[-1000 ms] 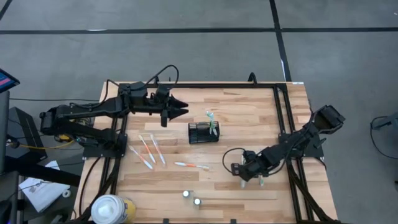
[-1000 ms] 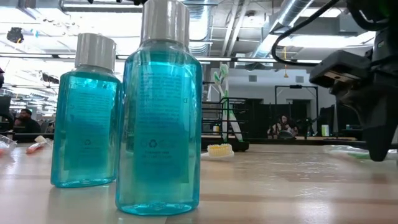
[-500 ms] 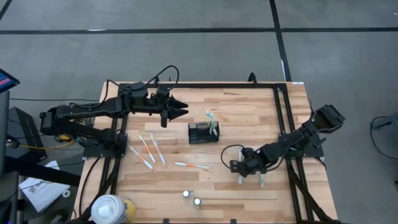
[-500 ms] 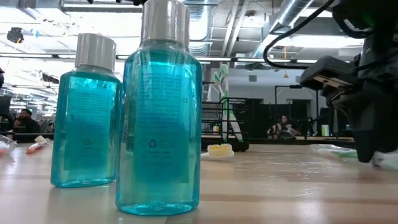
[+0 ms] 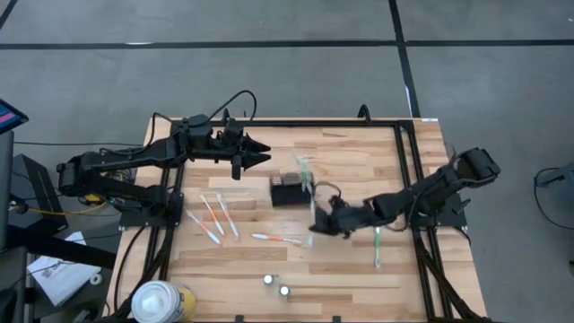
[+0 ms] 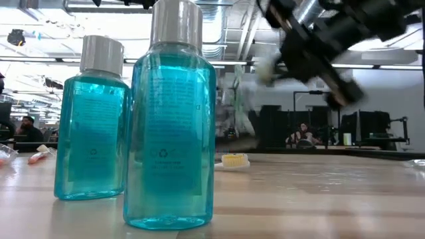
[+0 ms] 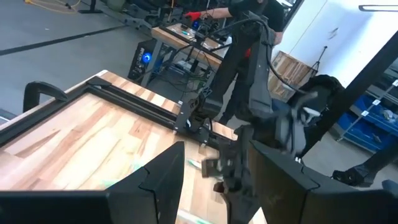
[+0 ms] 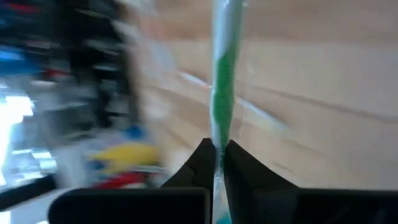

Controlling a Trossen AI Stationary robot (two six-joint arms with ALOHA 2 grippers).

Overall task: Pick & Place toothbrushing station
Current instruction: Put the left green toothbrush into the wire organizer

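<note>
- The right gripper (image 5: pixel 330 218) sits just right of the high view's centre, its two dark fingers pinched on a slim white toothbrush with a green handle section (image 8: pixel 222 93). The right wrist view shows the brush running straight out from between the pressed fingertips.
- The small black wire-mesh rectangular holder (image 5: pixel 288 191) stands just above and left of that gripper, near the frame's centre. A green-and-white brush (image 5: pixel 305 170) already pokes out of its right end.
- The left gripper (image 5: pixel 256 152) hangs in the upper left of the table with its fingers spread and nothing between them, well apart from the holder.
- Three white toothbrushes with orange-pink ends (image 5: pixel 213 217) lie left of centre, and another white-and-orange one (image 5: pixel 274 239) below the holder. A further green-and-white brush (image 5: pixel 378 246) lies on the wood at lower right.
- Two blue liquid bottles with silver caps (image 6: pixel 169 119) fill the left of the low view.
- Risks, as a judgement:
  - The right arm looks blurred, so it seems to be travelling fast. A quick approach could knock the light mesh holder over or shove it aside.
  - The brush is held near one end, so it may pivot in the pinch and miss the opening.
  - It may also clash with the brush already inside.
</note>
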